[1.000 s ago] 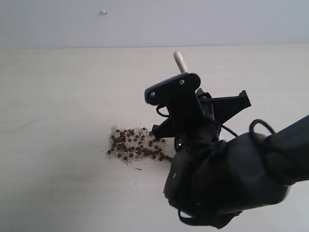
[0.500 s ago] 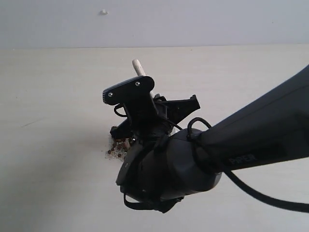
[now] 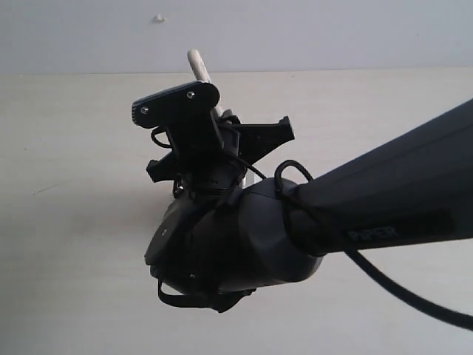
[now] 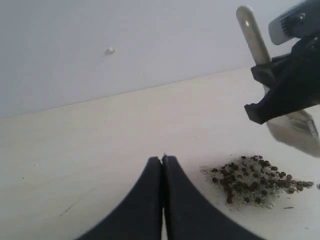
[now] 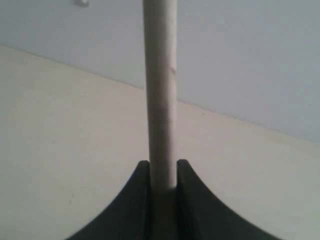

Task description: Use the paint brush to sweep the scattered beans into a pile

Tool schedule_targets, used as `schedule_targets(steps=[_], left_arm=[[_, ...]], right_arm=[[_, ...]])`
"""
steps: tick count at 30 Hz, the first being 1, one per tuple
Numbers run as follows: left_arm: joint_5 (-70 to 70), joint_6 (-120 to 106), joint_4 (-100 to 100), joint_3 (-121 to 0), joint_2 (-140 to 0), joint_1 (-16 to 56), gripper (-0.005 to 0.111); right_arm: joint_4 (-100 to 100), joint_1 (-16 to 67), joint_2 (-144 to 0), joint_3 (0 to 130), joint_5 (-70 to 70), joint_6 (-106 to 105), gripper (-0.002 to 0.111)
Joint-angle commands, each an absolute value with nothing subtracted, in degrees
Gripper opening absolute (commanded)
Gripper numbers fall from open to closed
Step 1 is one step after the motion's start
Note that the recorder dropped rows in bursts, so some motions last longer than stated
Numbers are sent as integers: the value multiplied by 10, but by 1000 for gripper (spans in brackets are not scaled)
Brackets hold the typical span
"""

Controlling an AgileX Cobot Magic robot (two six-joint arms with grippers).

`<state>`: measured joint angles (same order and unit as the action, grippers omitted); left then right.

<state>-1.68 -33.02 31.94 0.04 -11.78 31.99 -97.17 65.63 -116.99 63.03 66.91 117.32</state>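
Over the tabletop [image 4: 100,145], the paint brush [image 4: 254,37] is hanging handle-up just above the beans [image 4: 252,180], right gripper [image 5: 162,170] clamping its handle; left gripper [image 4: 163,161] is sitting closed, empty, nearby.

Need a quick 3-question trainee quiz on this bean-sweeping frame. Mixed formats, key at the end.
1. True or false: the left gripper is shut and holds nothing.
2. What grips the paint brush by its handle? A) left gripper B) right gripper C) nothing
3. In a few words: how do the beans lie on the table?
Key: 1 true. 2 B. 3 gathered in one patch.
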Motion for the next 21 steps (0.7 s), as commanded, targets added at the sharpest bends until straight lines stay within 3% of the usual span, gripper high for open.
schedule_targets(steps=[1,10,21], left_arm=[[-16,-328,317,0,-115,319,0],[-16,-328,317,0,-115,319,0],[-16,-328,317,0,-115,319,0]], right_arm=[[-973,670,-1153,626,700,1106,0],[-914,673,-1187,543,700,1179,0],[-914,696,-1202,579,628,1215,0]])
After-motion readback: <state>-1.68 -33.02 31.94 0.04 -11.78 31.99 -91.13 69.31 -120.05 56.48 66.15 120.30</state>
